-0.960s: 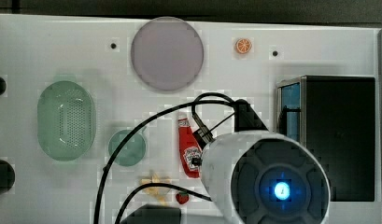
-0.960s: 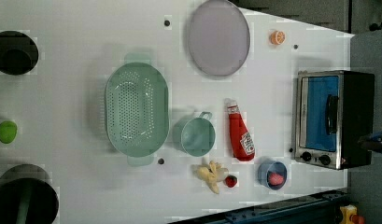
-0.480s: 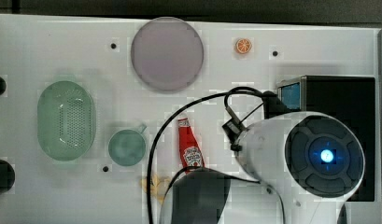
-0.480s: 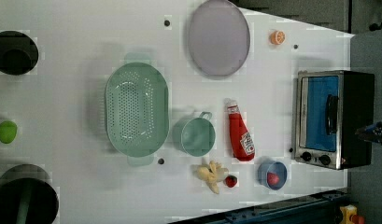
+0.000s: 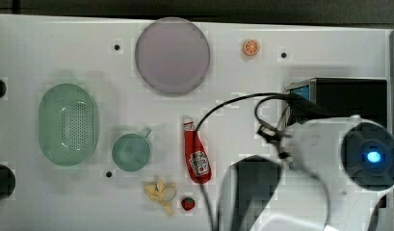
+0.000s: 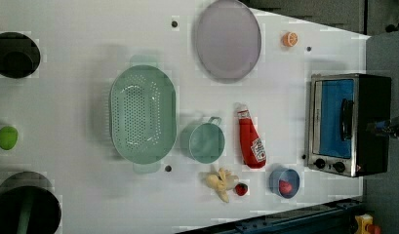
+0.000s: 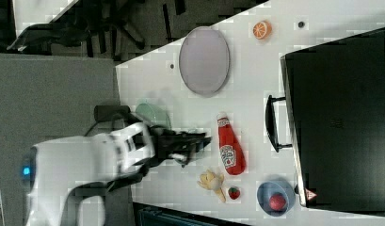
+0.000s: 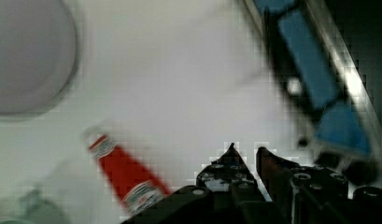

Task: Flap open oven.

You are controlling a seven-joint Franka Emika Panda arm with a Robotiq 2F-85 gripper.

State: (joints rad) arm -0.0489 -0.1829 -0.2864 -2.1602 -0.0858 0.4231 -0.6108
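The oven [image 6: 348,124] was parked at the table's right edge in the left view, door shut, gripper [image 8: 244,156] nearly closed and empty, so the handle could easily get missed.

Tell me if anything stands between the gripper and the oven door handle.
Nothing visible does. In the right view, the gripper points toward the oven, with the ketchup bottle lying on the table below that line; the handle faces bare table.

White table [image 6: 65,29] — oven [image 6: 350,124], ketchup bottle [image 6: 250,144], colander [image 6: 141,114], plate [image 6: 228,39].
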